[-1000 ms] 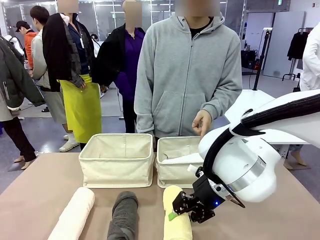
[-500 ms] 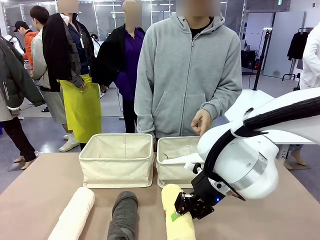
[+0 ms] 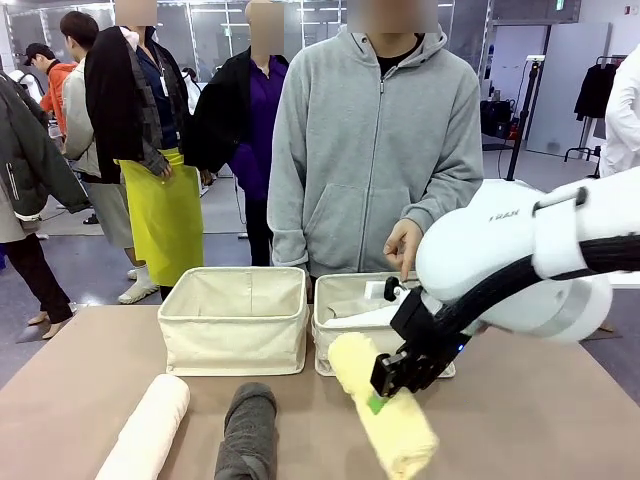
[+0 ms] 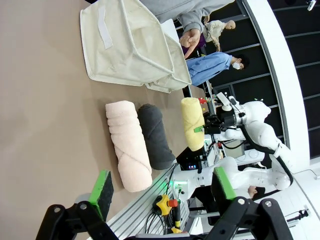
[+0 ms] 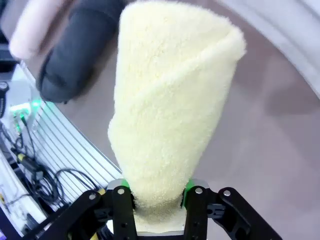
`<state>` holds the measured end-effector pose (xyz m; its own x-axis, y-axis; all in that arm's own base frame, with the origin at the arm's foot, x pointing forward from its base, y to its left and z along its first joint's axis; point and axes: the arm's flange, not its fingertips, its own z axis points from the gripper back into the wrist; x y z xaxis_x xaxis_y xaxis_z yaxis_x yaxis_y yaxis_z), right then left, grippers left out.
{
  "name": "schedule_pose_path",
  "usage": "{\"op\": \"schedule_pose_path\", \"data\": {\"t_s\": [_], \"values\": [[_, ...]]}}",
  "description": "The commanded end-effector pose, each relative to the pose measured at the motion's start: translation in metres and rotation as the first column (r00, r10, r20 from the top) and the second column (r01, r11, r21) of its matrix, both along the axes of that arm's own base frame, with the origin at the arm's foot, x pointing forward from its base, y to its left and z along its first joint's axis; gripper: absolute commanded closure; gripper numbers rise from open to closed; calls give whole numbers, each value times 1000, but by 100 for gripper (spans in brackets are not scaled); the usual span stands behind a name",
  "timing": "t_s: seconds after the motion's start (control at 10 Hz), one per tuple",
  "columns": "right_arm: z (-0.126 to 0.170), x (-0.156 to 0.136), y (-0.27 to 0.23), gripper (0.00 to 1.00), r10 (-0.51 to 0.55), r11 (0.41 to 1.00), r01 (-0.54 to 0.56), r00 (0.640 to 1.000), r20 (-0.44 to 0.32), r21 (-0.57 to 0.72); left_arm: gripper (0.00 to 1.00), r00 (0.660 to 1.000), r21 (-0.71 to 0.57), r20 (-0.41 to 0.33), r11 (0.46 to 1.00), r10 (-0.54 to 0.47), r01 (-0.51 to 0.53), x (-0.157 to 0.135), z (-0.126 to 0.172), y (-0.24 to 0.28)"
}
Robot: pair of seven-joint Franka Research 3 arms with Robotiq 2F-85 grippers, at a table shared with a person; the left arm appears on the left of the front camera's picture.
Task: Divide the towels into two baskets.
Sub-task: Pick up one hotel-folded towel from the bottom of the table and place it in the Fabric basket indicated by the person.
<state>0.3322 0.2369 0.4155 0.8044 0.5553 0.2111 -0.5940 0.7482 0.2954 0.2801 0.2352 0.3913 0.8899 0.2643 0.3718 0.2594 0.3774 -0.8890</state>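
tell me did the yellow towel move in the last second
Yes: the yellow towel has risen off the table, toward the front of the right basket.

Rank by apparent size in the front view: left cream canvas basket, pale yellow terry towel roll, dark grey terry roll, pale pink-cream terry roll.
1. Left cream canvas basket.
2. Pale yellow terry towel roll.
3. Pale pink-cream terry roll and dark grey terry roll: cropped by the bottom edge, so unranked.
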Motion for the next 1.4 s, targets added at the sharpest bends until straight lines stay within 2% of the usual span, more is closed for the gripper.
{"op": "schedule_pose_path", "data": {"t_s": [0.0,0.1,0.3,0.4,0.5,0.7,0.8,0.9,1.0,1.1,1.2,1.3], "values": [[22,7,1,72,243,959,-235,969,32,-157,0,1000,-9,10,1000,4,-4,-2,3,1],[27,5,3,72,301,939,-289,953,38,-186,0,1000,-9,10,1000,4,-4,-2,3,1],[28,-8,7,72,534,816,-508,845,25,-276,0,1000,-9,10,1000,4,-4,-2,3,1],[27,-13,5,72,526,834,-499,848,64,-234,0,1000,-9,10,1000,4,-4,-2,3,1],[27,-6,7,72,424,875,-408,906,6,-263,0,1000,-9,10,1000,4,-4,-2,3,1],[27,-6,7,72,424,875,-408,906,6,-263,0,1000,-9,10,1000,4,-4,-2,3,1],[27,-9,8,63,479,848,-460,878,11,-262,0,1000,-9,10,1000,4,-4,-2,3,1],[46,-28,15,63,588,762,-505,802,108,-405,0,1000,-9,10,1000,4,-4,-2,3,1],[66,-24,29,63,701,676,-565,690,177,-474,0,1000,-9,10,1000,4,-4,-2,3,1],[78,-4,40,63,724,644,-523,652,225,-558,0,1000,-9,10,1000,4,-4,-2,3,1],[88,21,47,63,766,590,-515,600,231,-622,0,1000,-9,10,1000,4,-4,-2,3,1],[94,47,50,63,819,534,-560,530,221,-633,0,1000,-9,10,1000,4,-4,-2,3,1]]}}
